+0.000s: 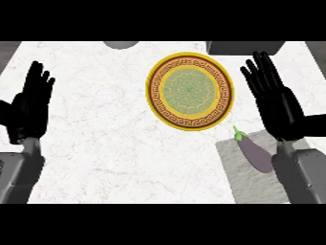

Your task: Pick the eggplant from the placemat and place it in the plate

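A purple eggplant (254,153) with a green stem lies on the grey placemat (246,184) at the lower right of the counter. The yellow plate (190,91) with a green patterned centre sits just up and left of the placemat. My right hand (278,103) is open with fingers straight, above and right of the eggplant, not touching it; its forearm covers the placemat's right part. My left hand (31,105) is open with fingers up at the left side, far from both objects.
A grey rounded object (120,44) shows at the counter's far edge, and a dark grey box (244,47) stands at the far right behind the plate. White marble counter spreads between the two hands.
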Controlling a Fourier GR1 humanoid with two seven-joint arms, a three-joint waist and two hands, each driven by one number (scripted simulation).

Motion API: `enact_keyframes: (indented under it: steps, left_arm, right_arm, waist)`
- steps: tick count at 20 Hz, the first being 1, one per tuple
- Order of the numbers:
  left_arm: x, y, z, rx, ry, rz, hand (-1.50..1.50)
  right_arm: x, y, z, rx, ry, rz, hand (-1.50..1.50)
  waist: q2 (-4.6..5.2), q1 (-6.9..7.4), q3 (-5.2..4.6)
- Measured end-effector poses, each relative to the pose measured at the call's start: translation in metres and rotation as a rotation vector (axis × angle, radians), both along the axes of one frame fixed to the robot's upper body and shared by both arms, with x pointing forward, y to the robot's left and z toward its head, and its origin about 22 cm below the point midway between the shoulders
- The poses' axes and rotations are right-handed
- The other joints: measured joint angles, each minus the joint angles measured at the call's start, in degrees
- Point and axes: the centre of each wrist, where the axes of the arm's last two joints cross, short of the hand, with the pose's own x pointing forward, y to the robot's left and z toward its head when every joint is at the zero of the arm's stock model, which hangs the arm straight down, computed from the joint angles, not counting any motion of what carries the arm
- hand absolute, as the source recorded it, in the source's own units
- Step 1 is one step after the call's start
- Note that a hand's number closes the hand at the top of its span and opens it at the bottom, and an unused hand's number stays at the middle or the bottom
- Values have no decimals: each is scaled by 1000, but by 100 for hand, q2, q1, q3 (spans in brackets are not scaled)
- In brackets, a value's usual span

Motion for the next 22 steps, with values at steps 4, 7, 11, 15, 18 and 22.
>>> enact_keyframes:
  steps: [4,7,11,15,18,22]
  left_arm:
    - [-4,-1,-8,59,10,-78,0]
    - [-7,-8,-13,119,19,-163,0]
    - [-24,-6,-37,159,72,-236,0]
    - [-42,8,-61,169,90,-244,0]
    - [-53,17,-75,175,99,-252,0]
    - [-53,24,-75,176,98,-247,0]
  right_arm:
    - [4,18,-28,-163,264,92,150]
    - [2,25,-49,-415,443,198,150]
    - [0,24,-68,-754,561,148,-150]
    - [-8,44,-78,-880,588,157,-150]
    - [-13,50,-73,-956,561,164,-150]
    - [-10,41,-44,-1063,521,130,-150]
  waist:
    - [56,145,-1]
    - [120,406,-55]
    - [73,334,-32]
    - [24,112,-1]
    - [3,26,10]
    - [-9,-47,16]
